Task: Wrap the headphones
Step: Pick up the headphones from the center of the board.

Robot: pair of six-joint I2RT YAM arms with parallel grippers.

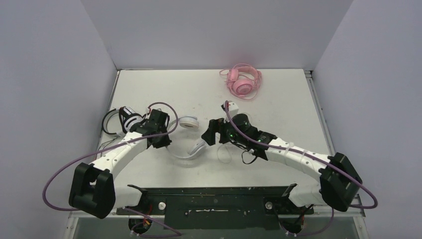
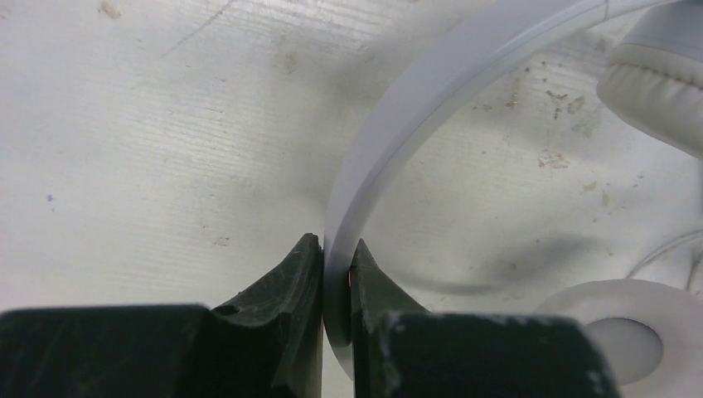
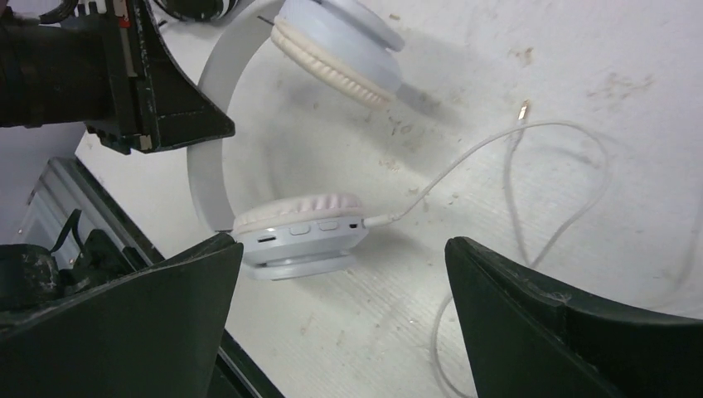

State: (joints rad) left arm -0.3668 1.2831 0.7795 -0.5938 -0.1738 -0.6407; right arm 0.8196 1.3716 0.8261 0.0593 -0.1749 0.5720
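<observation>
The all-white headphones [image 1: 191, 134] are held just above the table, left of its middle. My left gripper [image 1: 165, 138] is shut on their headband [image 2: 414, 99], pinched between both fingers [image 2: 337, 278], with the ear cups [image 2: 655, 75] to the right. My right gripper [image 1: 209, 133] is open and empty, just right of the headset; its fingers are above and to the right of the near ear cup [image 3: 298, 236] without touching it. The thin white cable [image 3: 514, 166] runs from that cup in loose loops over the table. The black-and-white headset [image 1: 122, 119] lies at the left. The pink headset [image 1: 243, 81] lies at the far back.
Grey walls close in the table on the left, back and right. A black rail [image 1: 209, 196] runs along the near edge between the arm bases. Purple arm cables [image 1: 59, 174] loop out beside both arms. The left gripper's body [image 3: 124, 83] shows in the right wrist view.
</observation>
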